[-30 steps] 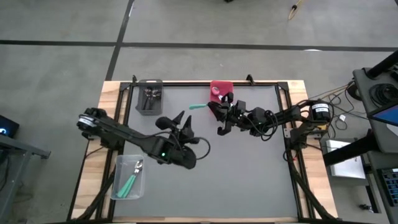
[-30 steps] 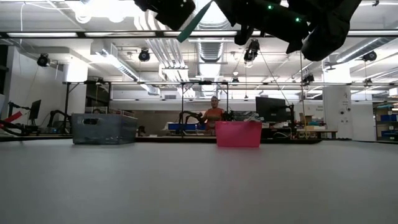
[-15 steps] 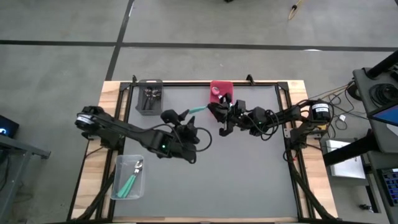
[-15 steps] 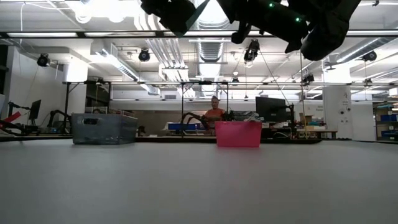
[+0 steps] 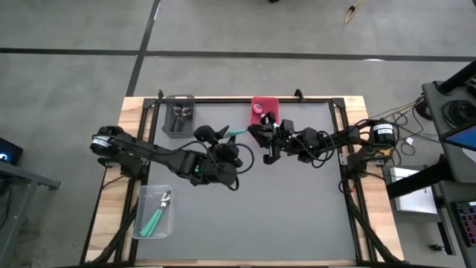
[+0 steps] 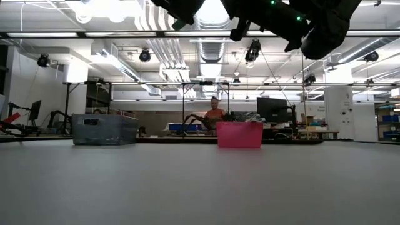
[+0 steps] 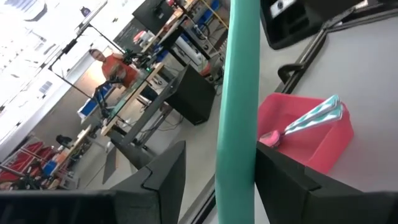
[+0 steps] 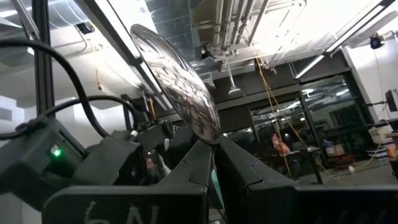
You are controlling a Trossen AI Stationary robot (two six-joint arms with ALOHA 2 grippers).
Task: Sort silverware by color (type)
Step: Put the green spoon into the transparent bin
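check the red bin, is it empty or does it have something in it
Not empty. The red bin holds two spoons with light blue handles leaning on its rim, seen in the left wrist view; the high view also shows something pale inside.

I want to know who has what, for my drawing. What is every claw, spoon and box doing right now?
right gripper: shut on the teal-handled spoon, just below its shiny bowl
teal-handled spoon: held up above the table
left gripper: open, fingers either side of the spoon's handle
red bin: two striped-handled spoons inside
grey bin: dark silverware inside
clear bin: teal-handled spoons inside
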